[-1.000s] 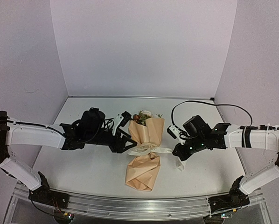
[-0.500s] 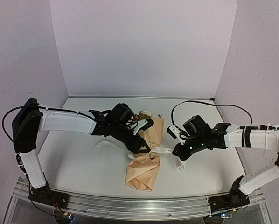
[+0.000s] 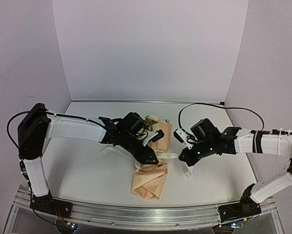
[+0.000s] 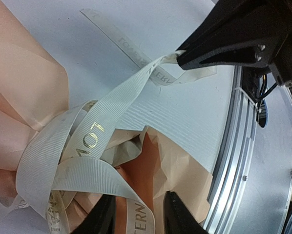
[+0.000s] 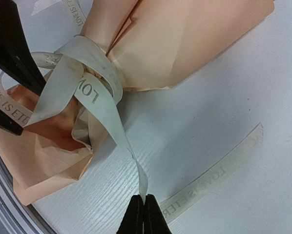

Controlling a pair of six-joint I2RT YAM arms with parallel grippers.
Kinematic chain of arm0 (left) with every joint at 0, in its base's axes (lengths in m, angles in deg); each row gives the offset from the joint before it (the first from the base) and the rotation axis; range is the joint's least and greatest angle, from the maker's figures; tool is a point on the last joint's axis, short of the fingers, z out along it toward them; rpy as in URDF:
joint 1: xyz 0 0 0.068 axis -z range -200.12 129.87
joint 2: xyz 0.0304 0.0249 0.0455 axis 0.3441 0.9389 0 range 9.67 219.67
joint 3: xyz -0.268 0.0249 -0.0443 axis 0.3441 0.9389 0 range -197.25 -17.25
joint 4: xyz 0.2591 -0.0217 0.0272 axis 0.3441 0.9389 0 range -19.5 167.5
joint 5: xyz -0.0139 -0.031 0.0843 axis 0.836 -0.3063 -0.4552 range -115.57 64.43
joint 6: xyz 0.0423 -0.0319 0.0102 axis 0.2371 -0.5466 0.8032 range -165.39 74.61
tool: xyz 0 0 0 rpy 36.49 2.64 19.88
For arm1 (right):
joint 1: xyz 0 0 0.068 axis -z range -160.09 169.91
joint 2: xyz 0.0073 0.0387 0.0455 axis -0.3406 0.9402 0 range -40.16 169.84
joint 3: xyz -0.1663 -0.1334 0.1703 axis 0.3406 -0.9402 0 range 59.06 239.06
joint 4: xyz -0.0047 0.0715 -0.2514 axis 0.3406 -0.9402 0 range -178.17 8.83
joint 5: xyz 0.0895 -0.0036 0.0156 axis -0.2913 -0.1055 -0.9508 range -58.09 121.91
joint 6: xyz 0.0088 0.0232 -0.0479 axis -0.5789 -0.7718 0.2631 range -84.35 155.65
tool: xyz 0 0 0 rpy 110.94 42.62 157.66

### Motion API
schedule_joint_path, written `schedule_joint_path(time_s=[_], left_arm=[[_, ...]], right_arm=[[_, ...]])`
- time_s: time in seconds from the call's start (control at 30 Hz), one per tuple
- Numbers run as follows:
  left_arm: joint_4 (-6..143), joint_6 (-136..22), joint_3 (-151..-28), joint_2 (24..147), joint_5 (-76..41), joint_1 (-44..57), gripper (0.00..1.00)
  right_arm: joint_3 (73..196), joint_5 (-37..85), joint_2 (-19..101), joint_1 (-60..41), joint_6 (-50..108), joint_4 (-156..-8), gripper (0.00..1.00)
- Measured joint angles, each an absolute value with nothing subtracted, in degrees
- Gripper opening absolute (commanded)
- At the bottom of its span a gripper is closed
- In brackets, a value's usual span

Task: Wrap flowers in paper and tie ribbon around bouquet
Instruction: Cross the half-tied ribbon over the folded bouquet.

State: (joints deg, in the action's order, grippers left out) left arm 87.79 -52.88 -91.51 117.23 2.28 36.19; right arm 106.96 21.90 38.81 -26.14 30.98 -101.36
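You had the bouquet (image 3: 153, 146) lying on the white bench (image 3: 82, 170) near its middle, the flowers (image 3: 150, 120) at the far end and the closed end toward the arm bases. From above the flowers were only a small cluster of cream and green, too small to tell the single heads.

The paper (image 5: 185, 39) was matte tan-orange kraft, smooth on the wide cone and creased into soft, sharp-edged folds at the lower part, where a darker orange hollow showed inside. At the waist it was gathered narrow.

The ribbon (image 4: 92, 136) was cream-white with a fine ribbed weave and faint gold printed letters. It went around the waist of the bouquet in several flat, twisted loops that lay over each other. One loose end lay flat on the bench beside the paper.

Your left claw (image 4: 139, 204) was over the waist of the bouquet, its two black fingers spread apart. One band of the ribbon ran between them, and in the wrist view the fingers did not press on it.

Your right claw (image 5: 142, 199) was at the right of the bouquet, just above the bench, its thin black tips pressed together and pinching one strand of the ribbon. This strand ran from the knot area to the tips in a slightly twisted line, raised off the bench.

The ridged aluminium rail (image 4: 234, 146) ran along the near edge of the bench.
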Motion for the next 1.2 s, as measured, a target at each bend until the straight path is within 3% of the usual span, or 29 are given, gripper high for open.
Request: schedule_joint_path(time_s=[0.33,1.2], left_arm=[[88.6,-53.9,-91.5,117.2,1.2,36.1,0.00],[90.6,-54.5,-80.7,110.1,2.1,29.2,0.00]], right_arm=[[107.8,22.1,40.2,-26.4,30.2,-101.2,0.00],[108.1,28.8,40.2,-26.4,30.0,-102.3,0.00]])
